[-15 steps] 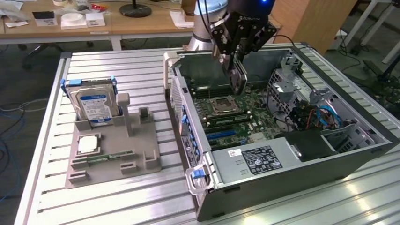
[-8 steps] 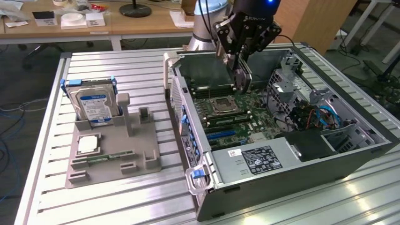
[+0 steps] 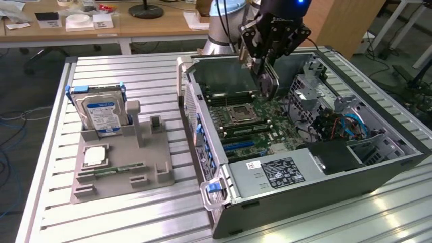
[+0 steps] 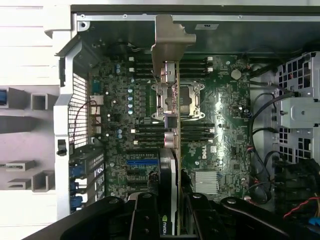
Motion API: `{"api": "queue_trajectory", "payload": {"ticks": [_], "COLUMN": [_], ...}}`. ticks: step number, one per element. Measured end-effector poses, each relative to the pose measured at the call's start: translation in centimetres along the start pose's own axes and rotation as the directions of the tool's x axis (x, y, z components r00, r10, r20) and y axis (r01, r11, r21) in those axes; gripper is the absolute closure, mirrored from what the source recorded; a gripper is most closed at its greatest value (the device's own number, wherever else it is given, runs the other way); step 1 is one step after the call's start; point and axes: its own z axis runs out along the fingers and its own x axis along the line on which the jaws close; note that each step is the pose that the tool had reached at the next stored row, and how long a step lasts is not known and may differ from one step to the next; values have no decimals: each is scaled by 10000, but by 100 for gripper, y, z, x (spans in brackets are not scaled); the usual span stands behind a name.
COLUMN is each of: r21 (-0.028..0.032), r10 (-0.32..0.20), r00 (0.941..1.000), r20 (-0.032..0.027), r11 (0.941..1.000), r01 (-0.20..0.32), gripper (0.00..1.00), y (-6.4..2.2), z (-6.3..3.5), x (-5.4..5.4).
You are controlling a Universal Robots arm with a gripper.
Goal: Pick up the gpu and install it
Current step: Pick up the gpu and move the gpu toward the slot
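Slatted metal worktop (image 3: pixel 135 76), with wooden desks behind. An open computer case (image 3: pixel 337 182) lies on its side. The gpu (image 3: pixel 268 83) hangs edge-on inside the case opening, above the motherboard (image 3: pixel 263 126) near the CPU socket. The fingers (image 4: pixel 145 220) are clamped on the gpu (image 4: pixel 167 175), one on each side, and hide its rear end. "DELL" (image 4: pixel 205 150) reads on the motherboard in the wrist view. The white sticker (image 3: pixel 280 172) on the case's inner cover is unreadable. Beside the case, a grey fixture (image 3: pixel 121 172) holds a blue-labelled hard drive (image 3: pixel 101 114), its text too small to read.
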Motion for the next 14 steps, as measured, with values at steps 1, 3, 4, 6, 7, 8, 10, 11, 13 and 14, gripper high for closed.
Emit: {"api": "queue_trajectory", "payload": {"ticks": [1,3,4,6,7,8,10,11,13,14], "r21": [0,-1,-2,-2,-2,-2,-3,-3,-4,-5], "r10": [-1,-1,-1,0,0,0,-1,0,-1,-1], "r00": [10000,10000,10000,10000,10000,10000,10000,10000,10000,10000], "r20": [0,0,0,0,0,-1,0,0,0,0], "r11": [10000,10000,10000,10000,10000,10000,10000,10000,10000,10000], "r01": [1,1,1,0,0,0,1,0,1,1], "gripper": [73,73,73,73,73,73,73,73,73,73], "y": [1,2,3,4,5,6,7,8,9,10], "z": [0,1,1,2,2,2,3,4,4,5], "x": [-19,-59,-78,-113,-130,-148,-184,-201,-234,-251]}}
